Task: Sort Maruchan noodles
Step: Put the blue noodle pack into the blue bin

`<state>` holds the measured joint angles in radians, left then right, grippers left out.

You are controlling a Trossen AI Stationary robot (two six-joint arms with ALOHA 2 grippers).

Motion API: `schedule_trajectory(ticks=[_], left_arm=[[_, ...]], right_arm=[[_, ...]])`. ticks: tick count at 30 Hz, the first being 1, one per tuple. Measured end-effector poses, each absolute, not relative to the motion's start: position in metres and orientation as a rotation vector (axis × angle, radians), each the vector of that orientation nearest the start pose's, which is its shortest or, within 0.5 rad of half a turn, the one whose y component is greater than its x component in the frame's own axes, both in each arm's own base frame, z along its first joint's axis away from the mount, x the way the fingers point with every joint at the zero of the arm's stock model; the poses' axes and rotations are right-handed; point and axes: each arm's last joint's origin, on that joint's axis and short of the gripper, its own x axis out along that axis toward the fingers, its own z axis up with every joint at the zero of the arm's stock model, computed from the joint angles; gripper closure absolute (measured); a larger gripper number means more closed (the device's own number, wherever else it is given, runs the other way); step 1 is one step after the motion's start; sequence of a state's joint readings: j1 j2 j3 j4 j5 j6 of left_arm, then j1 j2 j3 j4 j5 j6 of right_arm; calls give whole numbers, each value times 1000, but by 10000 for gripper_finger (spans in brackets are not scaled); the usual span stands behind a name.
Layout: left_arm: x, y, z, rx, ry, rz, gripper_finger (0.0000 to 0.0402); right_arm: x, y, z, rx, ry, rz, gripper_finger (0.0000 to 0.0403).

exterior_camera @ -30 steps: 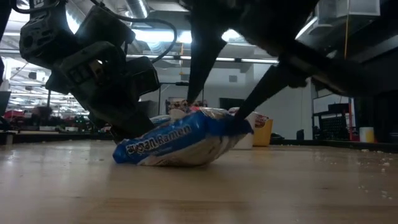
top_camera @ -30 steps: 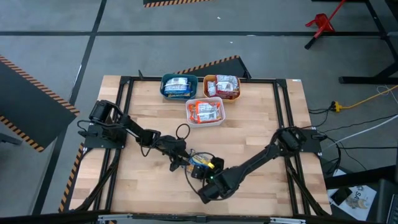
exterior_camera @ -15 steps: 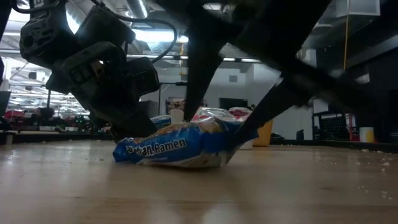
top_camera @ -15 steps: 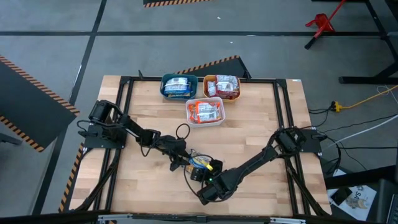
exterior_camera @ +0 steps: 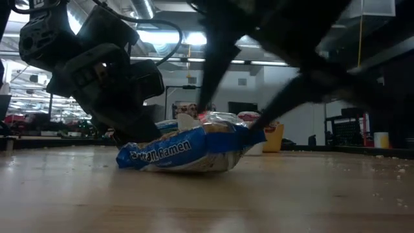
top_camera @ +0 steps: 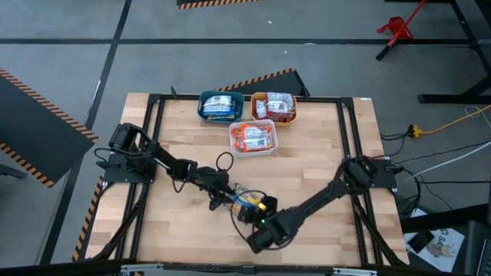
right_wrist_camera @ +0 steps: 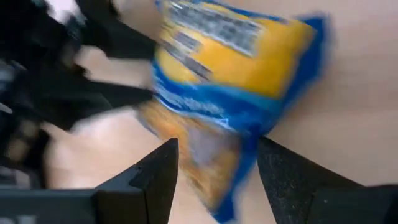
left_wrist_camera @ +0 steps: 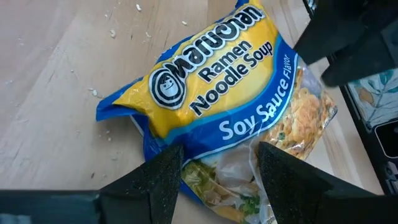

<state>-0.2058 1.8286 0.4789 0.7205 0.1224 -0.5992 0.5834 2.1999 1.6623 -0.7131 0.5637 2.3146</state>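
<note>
The pale wooden plank surface (top_camera: 307,161) carries a black frame and 2 dark arms that reach in from its left and right edges and meet near the front middle. Toward the far edge stand 3 small bins, each holding packets: a teal plastic bin (top_camera: 220,106) with blue-yellow ones, an orange plastic bin (top_camera: 275,107) just beside it with maroon-white ones, and a white plastic bin (top_camera: 253,137) in front of those 2 with orange-red ones.

Between the arms lies 1 blue-and-yellow plastic Maruchan ramen packet (left_wrist_camera: 224,106), printed "Ramen Noodle Soup, Soy Sauce Flavor", resting on the wood and raised at one end in the low view (exterior_camera: 184,150). The left gripper (left_wrist_camera: 217,171) is held partly apart, its 2 fingers straddling the packet's near edge. The right gripper (right_wrist_camera: 217,165) is likewise partly apart, fingers on either side of the packet's opposite end. Whether either actually pinches the wrapper cannot be told.
</note>
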Motion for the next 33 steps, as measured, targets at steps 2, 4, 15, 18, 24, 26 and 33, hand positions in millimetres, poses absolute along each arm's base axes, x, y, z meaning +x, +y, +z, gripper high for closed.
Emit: schedule_trajectory(ticks=[2, 4, 15, 18, 24, 26, 33], left_arm=[[271, -60, 76, -555, 706, -115, 199], [271, -60, 76, -566, 705, -109, 199], [271, -60, 76, -596, 706, -94, 199], [271, -59, 76, -600, 705, -89, 199], [271, -59, 77, -619, 709, -86, 199], [271, -59, 77, -624, 709, -84, 200], [272, -57, 77, -647, 706, -72, 200]], right_arm=[[387, 226, 151, 1450, 390, -1003, 200], [390, 224, 147, 1483, 369, -977, 200], [373, 246, 138, 1589, 275, -856, 200], [363, 255, 145, 1579, 275, -854, 200], [359, 250, 140, 1522, 333, -906, 200], [361, 244, 137, 1523, 311, -913, 200], [366, 241, 135, 1544, 288, -879, 200]])
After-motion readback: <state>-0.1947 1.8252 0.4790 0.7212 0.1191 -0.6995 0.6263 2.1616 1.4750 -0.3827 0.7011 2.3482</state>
